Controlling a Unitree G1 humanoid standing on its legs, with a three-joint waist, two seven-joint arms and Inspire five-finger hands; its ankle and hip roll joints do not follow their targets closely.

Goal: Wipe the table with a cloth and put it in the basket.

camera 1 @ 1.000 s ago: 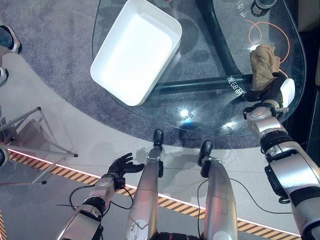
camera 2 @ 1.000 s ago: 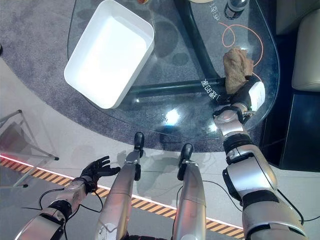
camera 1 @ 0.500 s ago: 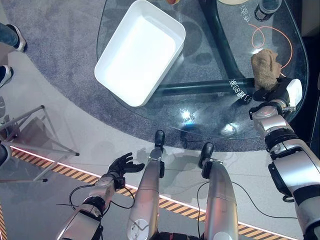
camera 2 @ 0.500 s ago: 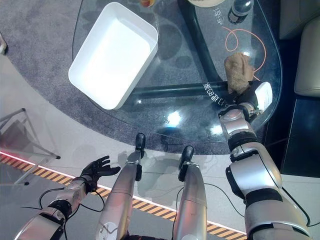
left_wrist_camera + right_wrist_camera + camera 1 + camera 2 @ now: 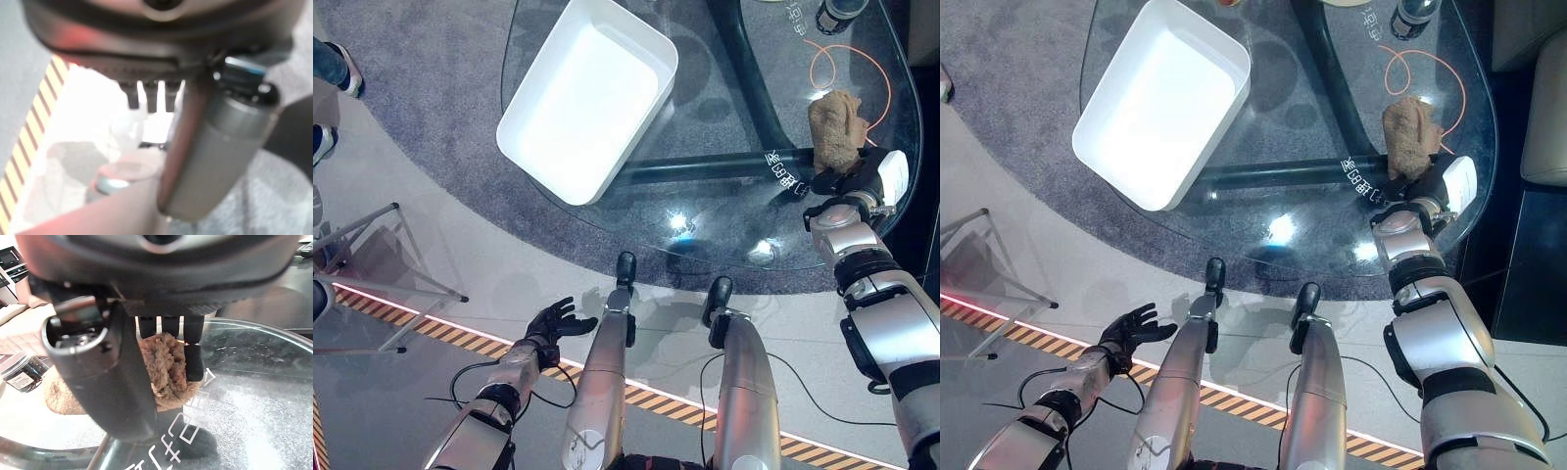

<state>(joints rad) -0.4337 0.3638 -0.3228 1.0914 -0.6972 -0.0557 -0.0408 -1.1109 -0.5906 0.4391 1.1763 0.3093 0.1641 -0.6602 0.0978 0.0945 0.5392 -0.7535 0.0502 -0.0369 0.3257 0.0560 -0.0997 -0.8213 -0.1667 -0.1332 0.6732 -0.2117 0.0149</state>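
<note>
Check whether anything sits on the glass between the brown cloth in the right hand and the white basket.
Nothing visible does. The cloth is held by the right hand at the table's right edge; the basket sits to the left, with bare glass table between them. The orange cord lies farther back, off that path.

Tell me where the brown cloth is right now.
The brown cloth lies on the glass table at the robot's right, under the fingers of the right hand, just below the orange cable loop.
</note>
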